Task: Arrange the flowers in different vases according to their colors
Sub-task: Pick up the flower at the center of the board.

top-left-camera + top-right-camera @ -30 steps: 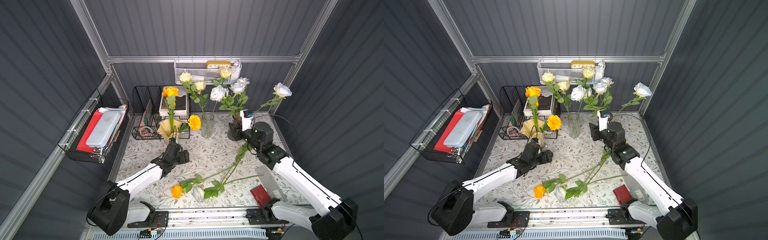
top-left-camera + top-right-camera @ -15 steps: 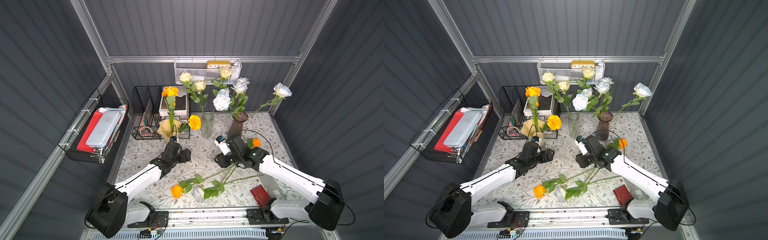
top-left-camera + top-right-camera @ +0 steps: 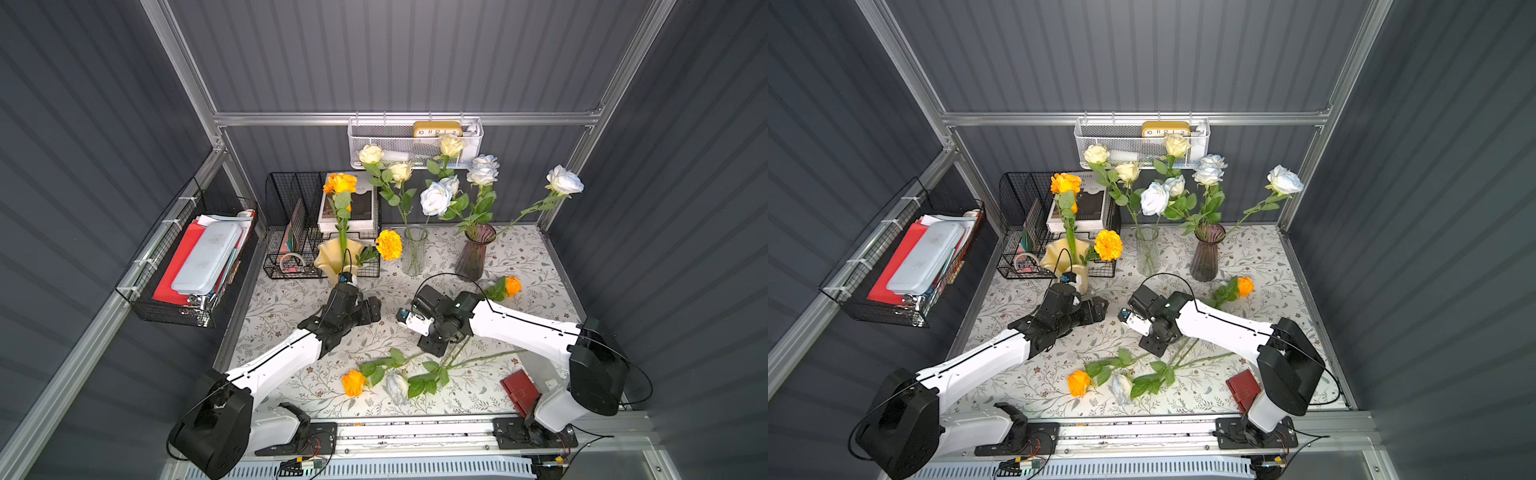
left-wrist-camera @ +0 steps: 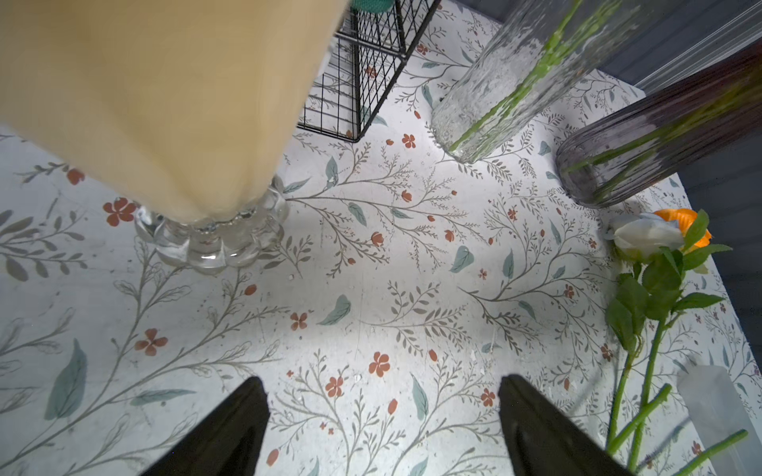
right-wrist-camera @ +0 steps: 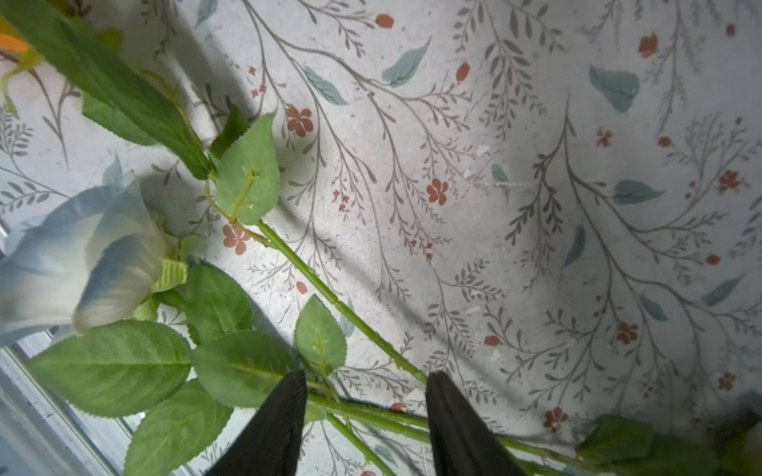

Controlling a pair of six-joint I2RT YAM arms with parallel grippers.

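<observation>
In both top views we count three vases [image 3: 414,253] at the back of the table [image 3: 291,299] and at least three flowers [image 3: 353,382] lying loose on it.

Left wrist: the left hand [image 4: 379,383] is spread wide and empty, beside the yellow vase [image 4: 144,103].

Right wrist: the right hand [image 5: 367,375] is half-spread astride light, springy stems [image 5: 330,301], gripping nothing. We'd pinch one bare stem mid-length.

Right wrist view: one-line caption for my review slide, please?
Open right claw poised over crossed green stems on the floral tablecloth, a bluish-white rose lying nearby.
</observation>
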